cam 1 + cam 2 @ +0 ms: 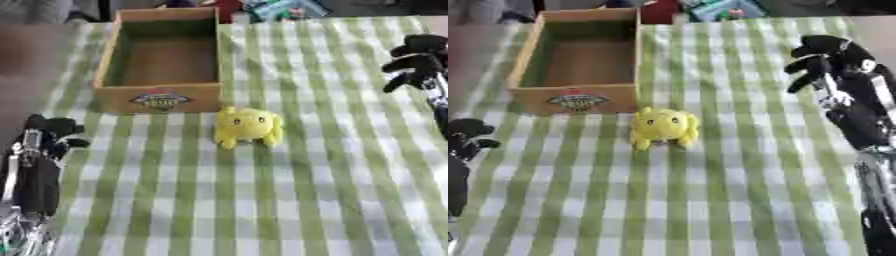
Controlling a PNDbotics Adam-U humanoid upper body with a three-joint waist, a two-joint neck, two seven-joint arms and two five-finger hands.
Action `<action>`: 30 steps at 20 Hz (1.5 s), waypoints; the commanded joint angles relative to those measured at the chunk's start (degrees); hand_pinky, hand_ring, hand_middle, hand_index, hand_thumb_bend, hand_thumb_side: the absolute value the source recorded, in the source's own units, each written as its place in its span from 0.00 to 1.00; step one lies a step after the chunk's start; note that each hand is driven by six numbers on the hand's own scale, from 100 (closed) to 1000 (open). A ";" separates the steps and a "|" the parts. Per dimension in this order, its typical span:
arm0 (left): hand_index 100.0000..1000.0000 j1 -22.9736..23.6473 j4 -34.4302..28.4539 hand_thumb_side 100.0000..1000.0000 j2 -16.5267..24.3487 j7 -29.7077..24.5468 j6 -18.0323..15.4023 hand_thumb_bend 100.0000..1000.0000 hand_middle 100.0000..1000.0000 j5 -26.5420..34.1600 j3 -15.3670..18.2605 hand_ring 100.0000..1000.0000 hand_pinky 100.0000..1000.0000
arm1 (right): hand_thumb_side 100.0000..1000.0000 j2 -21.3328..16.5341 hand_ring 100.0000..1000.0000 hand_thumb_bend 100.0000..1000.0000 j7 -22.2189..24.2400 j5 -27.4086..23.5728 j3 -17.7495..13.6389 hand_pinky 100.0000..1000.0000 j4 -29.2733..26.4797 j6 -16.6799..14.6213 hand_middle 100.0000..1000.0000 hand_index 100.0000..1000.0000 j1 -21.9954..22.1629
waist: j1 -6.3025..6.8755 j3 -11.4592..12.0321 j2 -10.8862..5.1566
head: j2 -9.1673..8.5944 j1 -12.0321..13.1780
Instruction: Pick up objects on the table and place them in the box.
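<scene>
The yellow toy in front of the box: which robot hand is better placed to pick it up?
Probably the right robot hand. It is raised over the cloth beside the yellow toy, while the left robot hand sits low at the table's near left edge. Neither touches the toy; the box holds nothing.

One yellow plush toy point(248, 127), one box point(160, 98).

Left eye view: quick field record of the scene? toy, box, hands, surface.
toy: yellow plush toy, on the cloth just in front of the box, near its right corner, not held
box: open cardboard box, inside looks empty
left hand: left hand, low at the view's left edge, fingers curled, holding nothing
right hand: right hand, at the right, fingers curled, holding nothing
surface: green and white checked cloth
</scene>
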 commanded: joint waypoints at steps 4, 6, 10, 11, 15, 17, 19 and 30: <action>0.47 -0.31 -0.61 0.68 0.79 -0.08 -0.06 0.00 0.52 -0.11 -0.16 0.59 0.49 | 0.37 -6.92 0.67 0.00 2.84 2.14 1.30 0.47 -1.24 -3.52 0.68 0.81 -0.41 | -0.40 0.32 -1.38 | -0.19 -0.19; 0.47 -0.29 -0.55 0.68 0.83 -0.07 -0.05 0.00 0.52 -0.13 -0.16 0.59 0.49 | 0.36 -8.45 0.68 0.00 3.30 2.82 1.88 0.48 -0.90 -4.54 0.69 0.81 -0.53 | -0.49 0.41 -1.43 | -0.17 -0.20; 0.47 -0.24 -0.51 0.68 0.87 -0.10 -0.04 0.00 0.52 -0.15 -0.20 0.59 0.49 | 0.32 -11.09 0.70 0.00 4.55 3.66 3.30 0.49 -0.05 -6.33 0.71 0.82 -1.03 | -0.60 0.51 -1.51 | -0.17 -0.30; 0.47 -0.24 -0.50 0.68 0.90 -0.12 -0.03 0.00 0.52 -0.15 -0.22 0.59 0.49 | 0.31 -11.94 0.71 0.00 4.96 3.89 3.76 0.50 0.20 -6.80 0.71 0.83 -1.33 | -0.62 0.57 -1.53 | -0.18 -0.34; 0.47 -0.20 -0.48 0.68 0.95 -0.19 0.00 0.00 0.52 -0.15 -0.32 0.59 0.49 | 0.23 -15.62 0.72 0.00 6.47 4.82 6.10 0.51 1.38 -8.79 0.72 0.84 -3.39 | -0.73 0.77 -1.66 | -0.17 -0.47; 0.47 -0.17 -0.43 0.68 0.96 -0.23 0.02 0.00 0.52 -0.16 -0.37 0.59 0.49 | 0.20 -17.11 0.72 0.00 7.40 5.29 7.49 0.52 2.39 -9.72 0.73 0.84 -4.75 | -0.81 0.93 -1.75 | -0.17 -0.50; 0.47 -0.19 -0.42 0.68 0.97 -0.29 0.03 0.00 0.52 -0.15 -0.45 0.59 0.49 | 0.17 -18.06 0.73 0.00 8.47 5.86 8.89 0.52 3.61 -10.54 0.73 0.84 -6.13 | -0.83 1.08 -1.78 | -0.25 -0.51; 0.47 -0.40 -0.51 0.68 1.14 -0.78 0.24 0.00 0.52 0.04 -1.02 0.59 0.49 | 0.11 -18.15 0.77 0.00 16.10 16.67 18.79 0.57 14.49 -15.50 0.77 0.86 -16.68 | -0.82 2.24 -1.85 | -0.39 -1.24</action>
